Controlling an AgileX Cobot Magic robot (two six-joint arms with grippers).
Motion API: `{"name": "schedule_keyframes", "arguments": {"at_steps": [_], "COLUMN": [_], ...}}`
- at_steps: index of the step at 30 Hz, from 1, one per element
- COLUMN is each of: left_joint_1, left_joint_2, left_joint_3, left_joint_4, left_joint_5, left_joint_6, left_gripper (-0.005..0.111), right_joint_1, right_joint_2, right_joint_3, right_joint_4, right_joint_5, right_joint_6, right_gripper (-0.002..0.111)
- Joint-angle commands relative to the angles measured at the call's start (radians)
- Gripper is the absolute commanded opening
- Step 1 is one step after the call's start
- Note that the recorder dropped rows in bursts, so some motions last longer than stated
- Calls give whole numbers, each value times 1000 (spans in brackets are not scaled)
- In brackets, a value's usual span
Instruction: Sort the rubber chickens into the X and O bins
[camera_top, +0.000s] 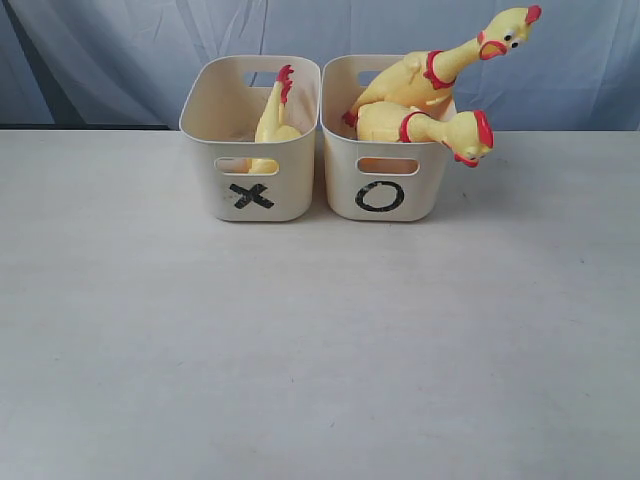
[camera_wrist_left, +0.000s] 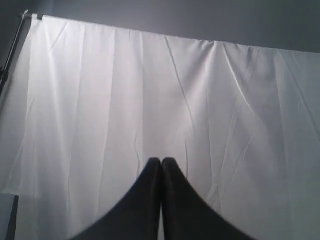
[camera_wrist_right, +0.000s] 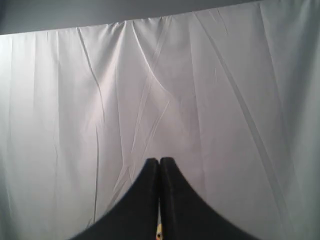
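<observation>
Two cream bins stand side by side at the back of the table. The bin marked X (camera_top: 290, 200) holds one small yellow rubber chicken (camera_top: 275, 122), red comb up. Inside the bin marked O (camera_top: 340, 200) lie two long rubber chickens: one (camera_top: 425, 75) sticks its neck and head up past the rim to the right, the other (camera_top: 432, 128) hangs its head over the right rim. Neither arm shows in the exterior view. My left gripper (camera_wrist_left: 161, 161) is shut and empty, facing a white curtain. My right gripper (camera_wrist_right: 159, 161) is shut too, holding nothing.
A pale tabletop (camera_top: 320, 340) stretches in front of the bins. A wrinkled white curtain (camera_wrist_left: 150, 90) fills both wrist views and hangs behind the table (camera_top: 120, 60).
</observation>
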Motion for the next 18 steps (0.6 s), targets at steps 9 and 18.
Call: {"name": "schedule_keyframes", "arguments": {"at_steps": [9,18], "left_joint_1": [0,0], "left_joint_2": [-5,-5], "left_joint_3": [92,92], "left_joint_4": [-26,8], "left_joint_5": [61,127], "left_joint_6": [-1,-1], "left_gripper": [0,0], "right_joint_1": [-6,-6], "right_joint_2": [-6,-6], "right_joint_3": [140,147], "right_joint_4": [-7,-7], "right_joint_5": [2,62], "right_joint_6": [0,0], "right_gripper": [1,1]}}
